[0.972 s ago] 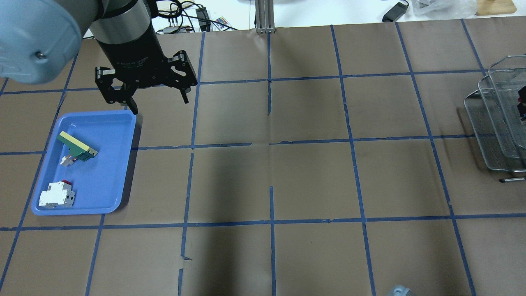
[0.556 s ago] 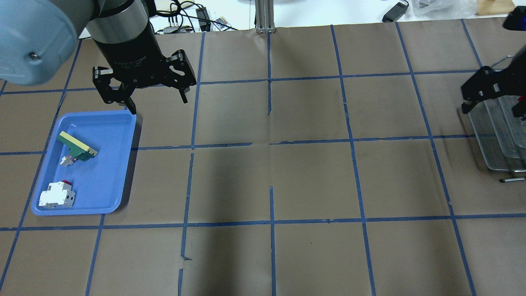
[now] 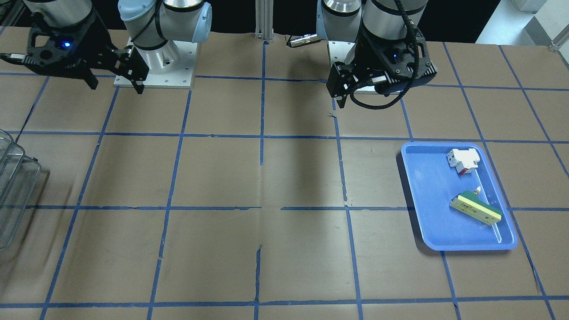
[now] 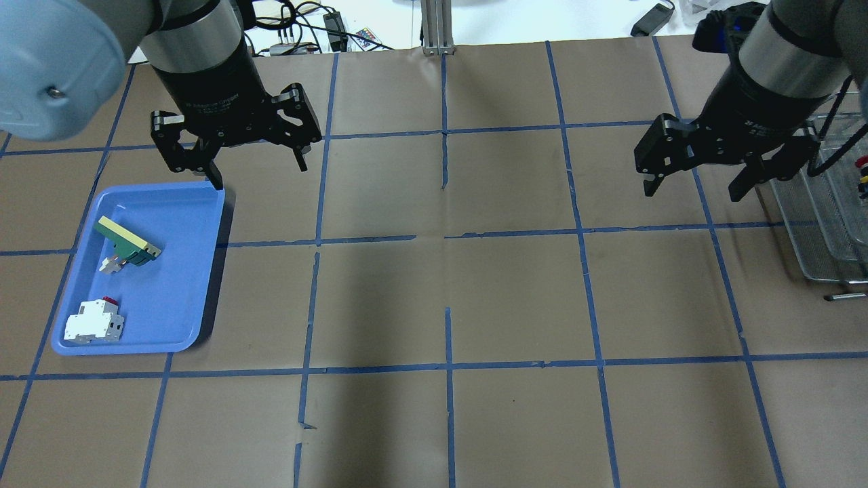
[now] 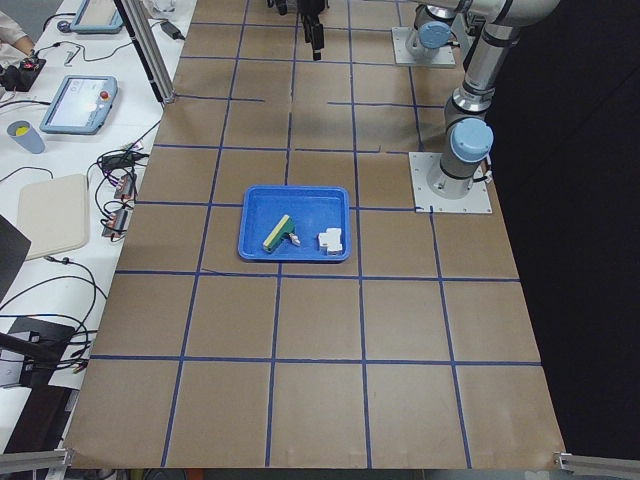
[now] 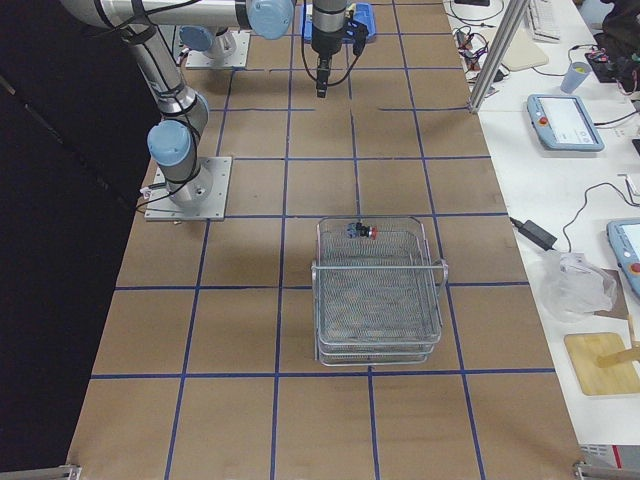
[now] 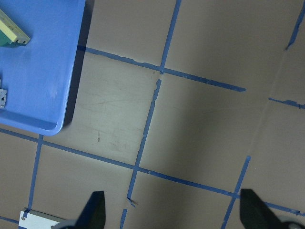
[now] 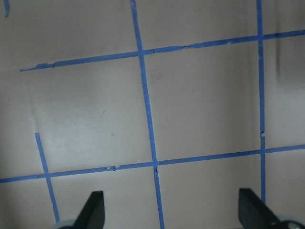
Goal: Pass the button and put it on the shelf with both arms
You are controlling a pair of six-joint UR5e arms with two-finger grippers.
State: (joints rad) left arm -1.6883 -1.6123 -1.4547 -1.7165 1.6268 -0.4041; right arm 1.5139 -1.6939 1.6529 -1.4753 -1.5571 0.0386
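Note:
The button (image 6: pixel 362 231), red cap and black body, lies in the top tier of the silver wire shelf (image 6: pixel 378 300). In the overhead view only a bit of it (image 4: pixel 862 164) shows in the shelf (image 4: pixel 824 230) at the right edge. My right gripper (image 4: pixel 693 190) is open and empty, hanging above the table just left of the shelf; it also shows in the front view (image 3: pixel 116 86). My left gripper (image 4: pixel 259 171) is open and empty above the table, by the far right corner of the blue tray (image 4: pixel 176 271).
The blue tray (image 3: pixel 431 200) holds a white-and-red breaker block (image 4: pixel 93 322) and a green-and-cream flat block (image 4: pixel 127 242). The shelf's edge (image 3: pixel 11 178) shows at the front view's left. Cables and a metal post stand at the table's far edge.
My right arm has come into the overhead view from the right and moved left, away from the shelf, gripper open. The left gripper has hardly moved. The button stays in the shelf.

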